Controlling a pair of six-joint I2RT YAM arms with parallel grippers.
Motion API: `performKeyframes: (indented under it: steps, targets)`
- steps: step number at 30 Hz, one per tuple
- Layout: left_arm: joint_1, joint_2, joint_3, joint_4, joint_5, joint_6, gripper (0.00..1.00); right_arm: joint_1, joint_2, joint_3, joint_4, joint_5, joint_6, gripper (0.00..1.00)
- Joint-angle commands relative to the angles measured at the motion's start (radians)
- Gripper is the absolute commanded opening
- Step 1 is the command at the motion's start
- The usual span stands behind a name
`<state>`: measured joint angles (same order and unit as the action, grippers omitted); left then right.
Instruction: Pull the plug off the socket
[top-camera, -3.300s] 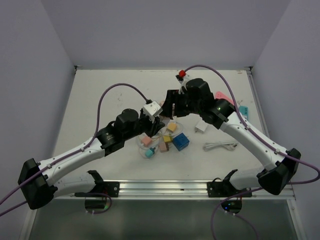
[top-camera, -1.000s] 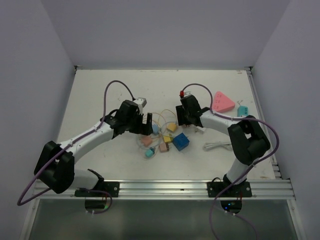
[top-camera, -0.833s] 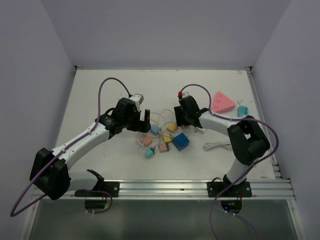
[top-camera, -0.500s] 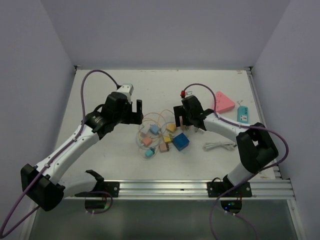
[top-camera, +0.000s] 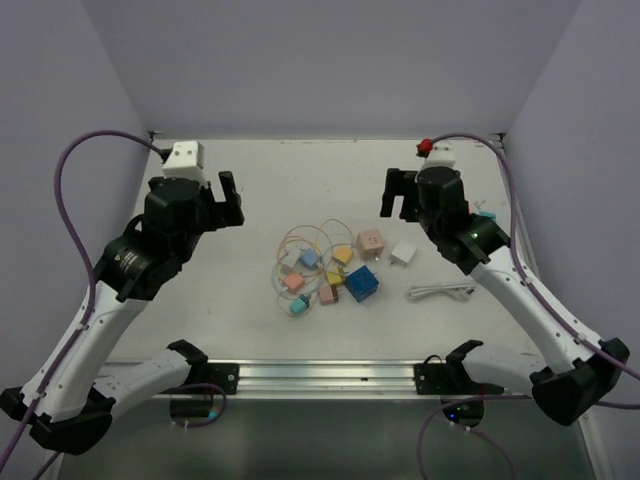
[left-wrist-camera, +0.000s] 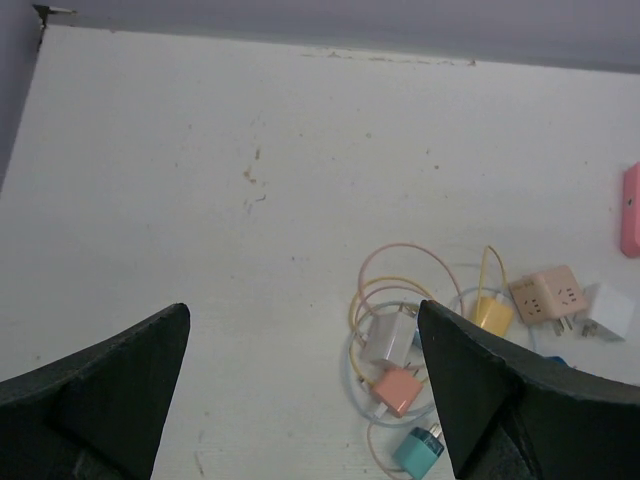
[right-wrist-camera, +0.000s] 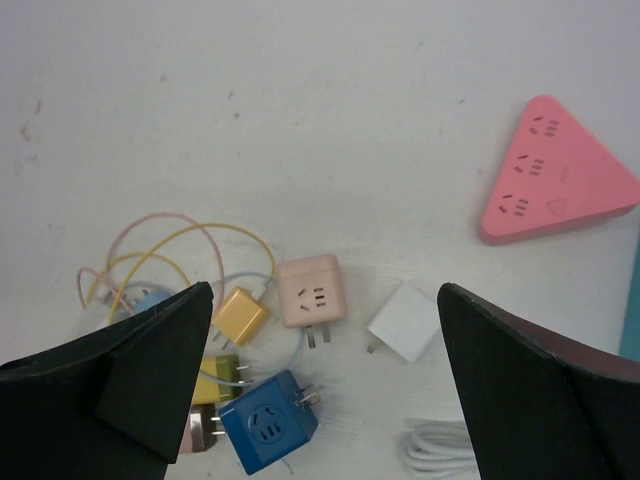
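A pink cube socket lies on the table with nothing plugged into it. A white plug rests just right of it, apart from it. Left of the socket sits a tangle of thin cables with several small plugs: yellow, pale grey, salmon and teal. My right gripper hangs open and empty, high above the socket. My left gripper is also open and empty, raised over bare table left of the tangle.
A blue cube socket lies in front of the pink one. A pink triangular power strip sits at the back right. A coiled white cable lies at the front right.
Both arms have lifted and drawn apart from the middle of the table. The right gripper has opened, and the pink cube socket now lies uncovered on the table.
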<state>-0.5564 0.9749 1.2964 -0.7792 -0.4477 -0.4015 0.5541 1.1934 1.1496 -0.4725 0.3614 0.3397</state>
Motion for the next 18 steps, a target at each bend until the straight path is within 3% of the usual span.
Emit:
performKeyframes:
  steps: [1,11,18]
  targets:
    - [0.007,-0.062,0.075,-0.063,-0.132,0.013,1.00,-0.005,-0.115,0.094,-0.125,0.163,-0.010,0.99]
    - [0.007,-0.165,0.236,-0.141,-0.313,0.029,1.00,-0.005,-0.463,0.171,-0.178,0.326,-0.154,0.99]
    - [0.007,-0.289,0.245,-0.025,-0.329,0.113,0.99,-0.005,-0.751,0.089,-0.155,0.340,-0.229,0.99]
